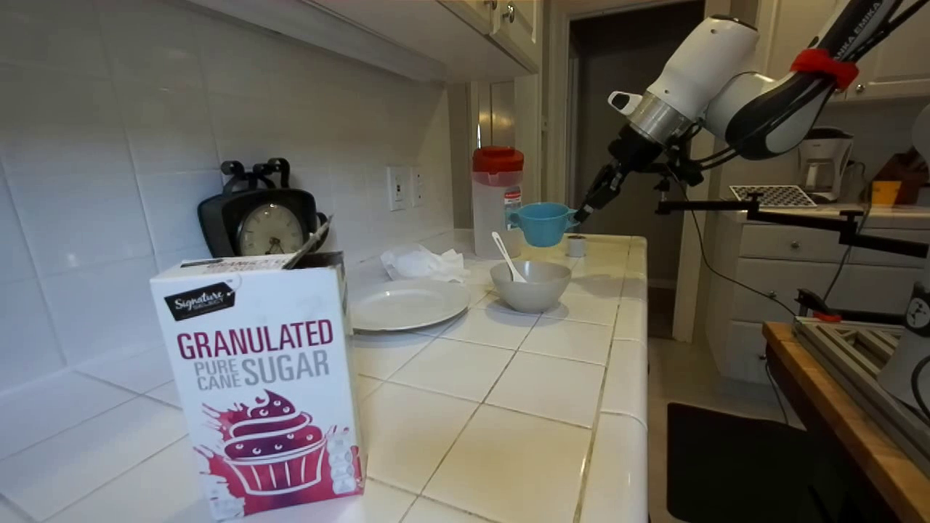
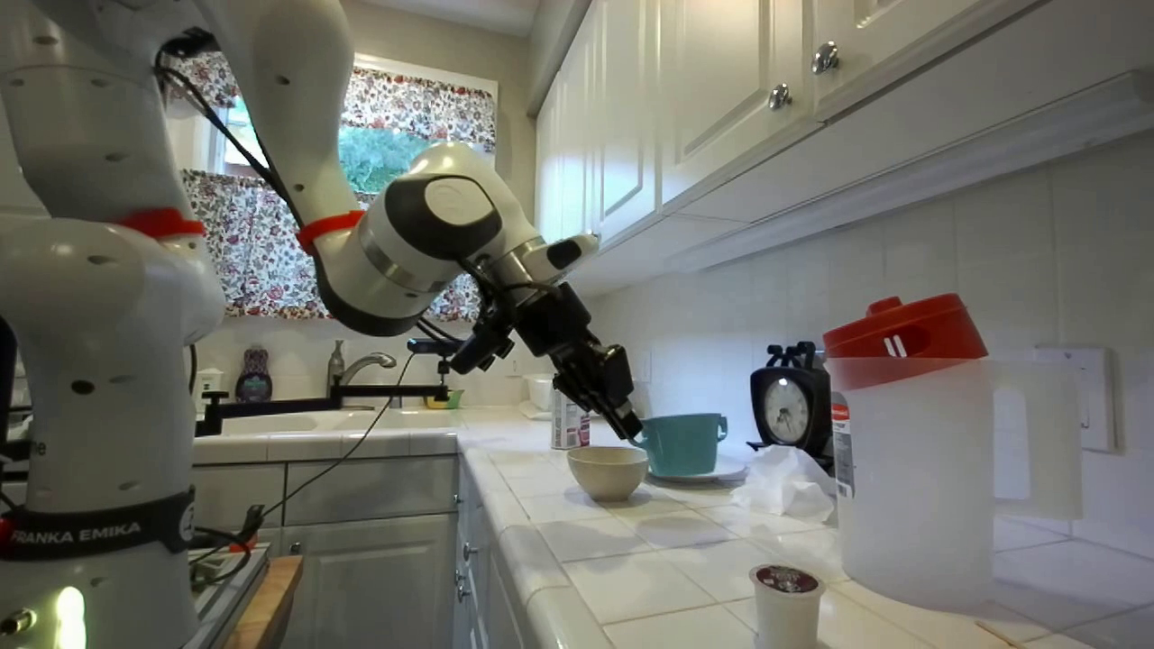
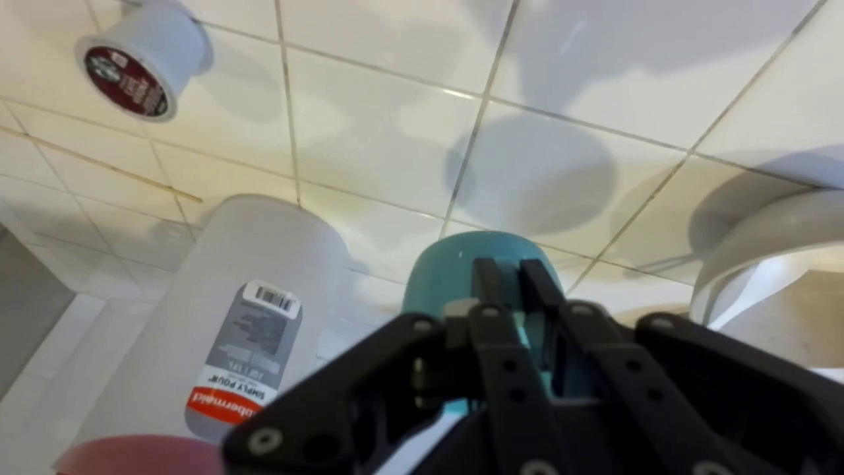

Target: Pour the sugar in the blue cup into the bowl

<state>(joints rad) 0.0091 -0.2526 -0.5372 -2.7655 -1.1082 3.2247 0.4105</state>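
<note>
Slanting down, arm (image 1: 703, 69) holds blue cup (image 1: 542, 226) above counter (image 1: 538, 388); pincer (image 1: 579, 215) clenched, apparently on handle (image 1: 572, 213).

Kitchen (floral curtains (image 2: 248, 243), even): tiled counter (image 1: 538, 443), faucet (image 2: 370, 359), cabinets (image 2: 721, 81), coffee maker (image 1: 833, 154).

We count 1 gripper (image 3: 511, 267) | 1 blue cup (image 1: 545, 226) | 1 small bowl (image 1: 534, 293) | 1 spoon (image 1: 506, 256) | 1 plate (image 1: 407, 305) | 1 sugar box (image 1: 261, 396) | 1 red-lidded pitcher (image 2: 911, 478) | 1 dial-faced device (image 1: 272, 229) | 1 crumpled sheet (image 1: 423, 263) | 1 coffee pod (image 3: 142, 64) | 1 thin stick (image 3: 112, 167) | 1 coffee maker (image 1: 825, 163) | white ware (image 2: 539, 393) far back, number unclear to us
</note>
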